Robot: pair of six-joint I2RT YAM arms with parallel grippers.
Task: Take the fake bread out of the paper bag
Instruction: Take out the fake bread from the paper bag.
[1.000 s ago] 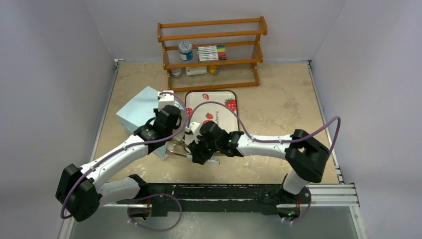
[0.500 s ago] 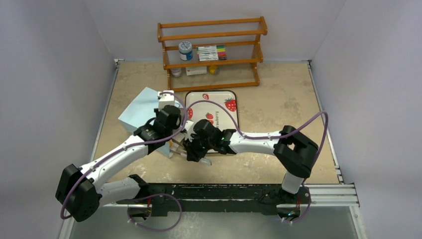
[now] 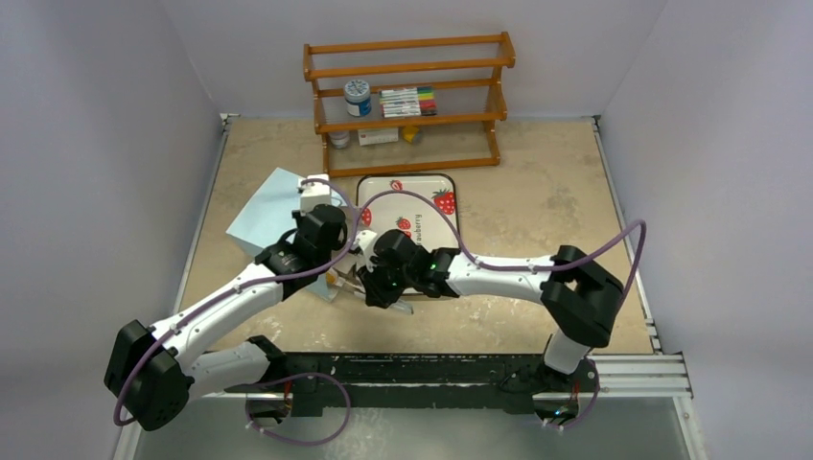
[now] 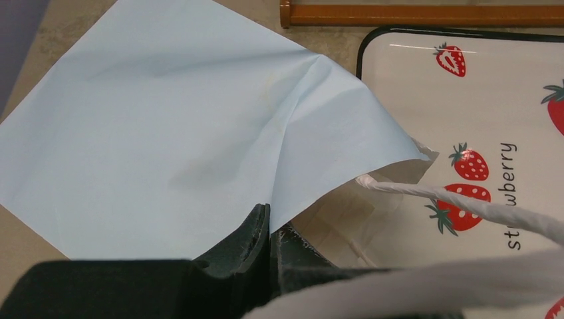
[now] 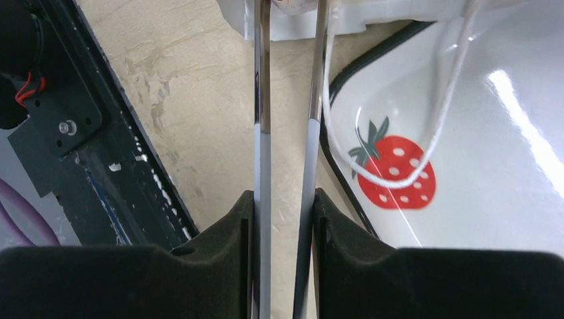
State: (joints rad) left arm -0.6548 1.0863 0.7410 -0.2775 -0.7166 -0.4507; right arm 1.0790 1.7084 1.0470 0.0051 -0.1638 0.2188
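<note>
"Now, entry one: the paper bag [image 4: 166,126]. Where is it, and in what condition?"

"Light blue, white inside, lying on its side on the table [image 3: 537,211], just left of the strawberry tray [image 4: 412,100]. The mouth faces the arms. One thin white cord handle [image 4: 465,207] loops over the tray's near corner."

"Entry two: left gripper [image 4: 269,229]."

"Fingers pressed together on the upper lip of the bag's mouth. The blue paper stands up in a fold from that pinch, and the white lining shows underneath."

"Entry three: right gripper [image 5: 282,199]."

"Clamped on a pair of metal tongs [image 5: 261,100]. Both blades run between the black fingers, nearly parallel, with a narrow gap between them. The tips reach the bag's mouth at the top edge of the right wrist view."

"Entry four: the fake bread [image 5: 292,5]."

"One small pinkish piece sits between the tong tips, right at the mouth of the bag and cut off by the frame. Whether the tips actually squeeze it cannot be told. Paper and arms hide the inside of the bag."

"Entry five: background."

"Wooden shelf rack [image 3: 407,96] at the far edge of the table, well apart from the bag, holding a lidded jar [image 3: 357,96] and a row of markers [image 3: 407,101]."
</note>
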